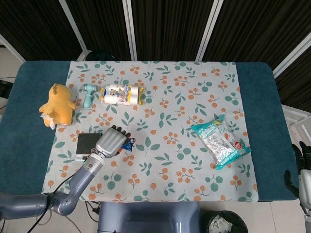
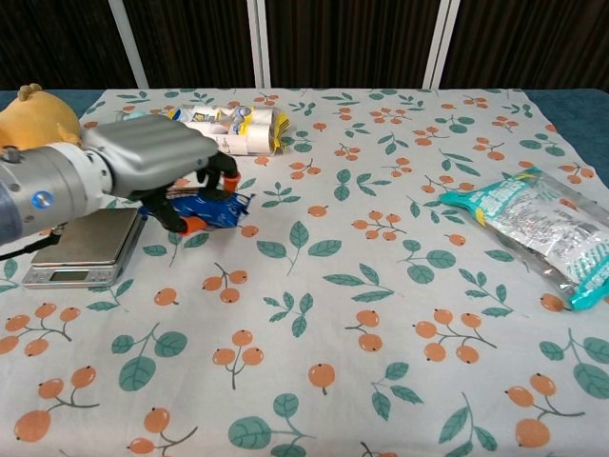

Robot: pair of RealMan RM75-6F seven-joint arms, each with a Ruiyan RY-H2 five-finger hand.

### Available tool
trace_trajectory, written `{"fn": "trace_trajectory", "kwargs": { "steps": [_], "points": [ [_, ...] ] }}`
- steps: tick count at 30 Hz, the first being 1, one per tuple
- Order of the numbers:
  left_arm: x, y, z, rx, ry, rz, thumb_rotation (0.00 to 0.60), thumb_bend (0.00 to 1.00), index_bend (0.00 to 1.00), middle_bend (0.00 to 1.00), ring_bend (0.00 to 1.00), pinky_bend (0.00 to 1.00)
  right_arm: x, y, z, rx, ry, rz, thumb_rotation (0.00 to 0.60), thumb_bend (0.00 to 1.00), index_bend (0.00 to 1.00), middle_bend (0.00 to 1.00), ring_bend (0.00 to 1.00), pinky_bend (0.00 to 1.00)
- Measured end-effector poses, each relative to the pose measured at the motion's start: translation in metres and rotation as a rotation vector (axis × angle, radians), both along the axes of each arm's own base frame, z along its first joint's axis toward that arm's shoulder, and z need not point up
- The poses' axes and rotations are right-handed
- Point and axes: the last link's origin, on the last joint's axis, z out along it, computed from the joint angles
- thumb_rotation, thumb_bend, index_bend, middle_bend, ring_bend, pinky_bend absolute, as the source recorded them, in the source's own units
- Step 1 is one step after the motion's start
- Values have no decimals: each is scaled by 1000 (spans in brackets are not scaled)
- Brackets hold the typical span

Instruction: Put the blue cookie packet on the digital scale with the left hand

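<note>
Chest view: the silver left hand point(image 2: 157, 157) reaches in from the left edge, knuckles up, its orange-tipped fingers point(image 2: 193, 224) curled around the blue cookie packet point(image 2: 205, 209). The packet is gripped and lifted off the floral-cloth surface point(image 2: 381, 314), just right of the grey digital scale point(image 2: 84, 249), not yet over its platform. The scale sits near the front-left corner of the cloth.

Open room lies toward the surface's front edge and centre. At the back-left stand a yellow plush toy point(image 2: 33, 124), a small teal toy point(image 2: 133, 116) and a white-and-yellow wrapped packet point(image 2: 224, 130); a clear bag with teal edging point(image 2: 533, 228) lies near the right edge.

Head view shows the left forearm rising from the front-left corner, the hand point(image 1: 110, 142) partly overlapping the scale's point(image 1: 86, 144) right side, the blue packet point(image 1: 127, 143) protruding right. It alone shows the right hand point(image 1: 302, 165), beyond the surface's right edge; its fingers are open.
</note>
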Motion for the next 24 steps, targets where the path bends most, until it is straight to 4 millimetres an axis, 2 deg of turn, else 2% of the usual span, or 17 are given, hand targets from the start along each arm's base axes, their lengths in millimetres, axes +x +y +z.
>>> {"fn": "trace_trajectory", "kwargs": {
  "steps": [4, 7, 17, 24],
  "points": [
    [-31, -2, 37, 124, 19, 116, 600, 384, 374, 463, 327, 375, 2, 0, -1, 6, 0, 4, 600, 577, 58, 31, 15, 0],
    [-57, -6, 53, 159, 49, 187, 600, 384, 374, 460, 323, 360, 3, 1, -3, 9, 3, 8, 600, 577, 59, 31, 15, 0],
    [-96, 2, 54, 123, 21, 241, 600, 384, 377, 464, 321, 356, 3, 1, -5, 14, 11, 5, 600, 577, 59, 31, 15, 0],
    [-103, 5, 43, 102, 18, 181, 600, 384, 378, 463, 322, 352, 3, 1, -5, 13, 11, 4, 600, 577, 59, 31, 15, 0]
  ]
}}
